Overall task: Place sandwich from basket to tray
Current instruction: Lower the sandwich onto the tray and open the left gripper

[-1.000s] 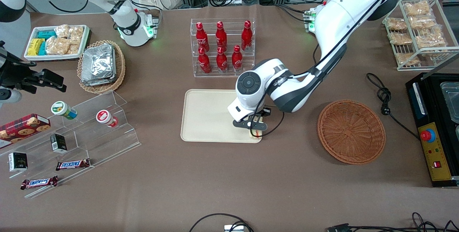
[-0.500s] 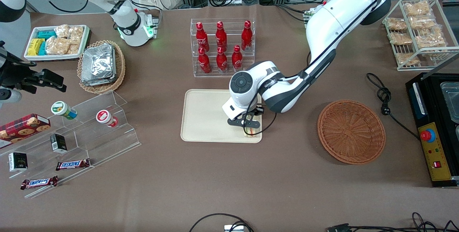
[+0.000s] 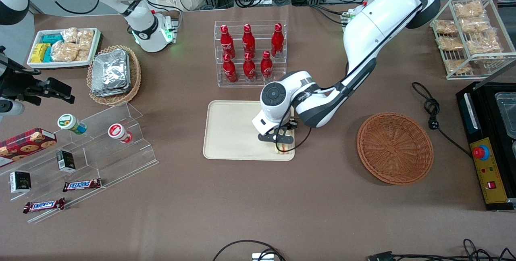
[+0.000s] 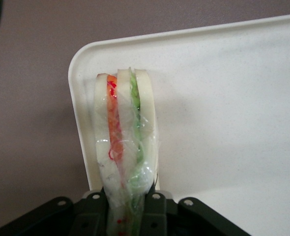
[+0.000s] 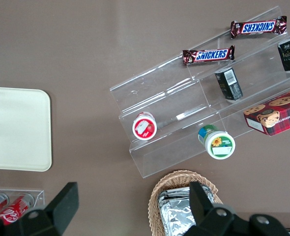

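Item: small triangular wedge sandwich [image 4: 125, 147], pale bread with orange, red and green filling layers, film-wrapped. We find it clamped between the black fingers of the left arm's claw [image 3: 281, 143], standing on edge over the near corner of the flat rectangular cream-beige tray [image 3: 229, 132], just below centre of the front frame.

Item: large round reddish-brown wicker basket [image 3: 395, 147] — right of centre in the front frame, well apart from the tray, nothing in it.

Risks, as we judge them:
- The wedge sits very close to the tray's rounded corner rim; the wrist view shows brown surface [image 3: 258, 196] just beside it. Released here, it could tip over the low rim onto the surface.
- It is held upright on a narrow edge — opening the claw from any height may let it topple sideways.
- The film wrap may cling to a finger and drag the wedge along as the claw lifts.
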Controlling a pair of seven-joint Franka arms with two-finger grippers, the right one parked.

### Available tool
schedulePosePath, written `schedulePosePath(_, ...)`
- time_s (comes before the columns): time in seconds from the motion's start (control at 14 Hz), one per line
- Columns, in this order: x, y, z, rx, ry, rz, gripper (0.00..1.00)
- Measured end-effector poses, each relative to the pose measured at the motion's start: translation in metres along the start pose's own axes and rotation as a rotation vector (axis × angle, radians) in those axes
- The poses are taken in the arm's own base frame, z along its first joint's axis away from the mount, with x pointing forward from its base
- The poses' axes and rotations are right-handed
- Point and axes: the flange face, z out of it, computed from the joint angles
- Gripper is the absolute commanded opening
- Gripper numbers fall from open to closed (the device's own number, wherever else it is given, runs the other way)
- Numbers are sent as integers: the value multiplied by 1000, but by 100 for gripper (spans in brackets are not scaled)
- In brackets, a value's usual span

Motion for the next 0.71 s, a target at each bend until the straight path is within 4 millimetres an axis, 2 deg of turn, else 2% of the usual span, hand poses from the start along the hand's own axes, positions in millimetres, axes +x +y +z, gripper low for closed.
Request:
schedulePosePath(0.36,2,-1,-3,-3,6,-15,100)
schedulePosePath(0.71,11,-7,-38,-13,63,-34,100)
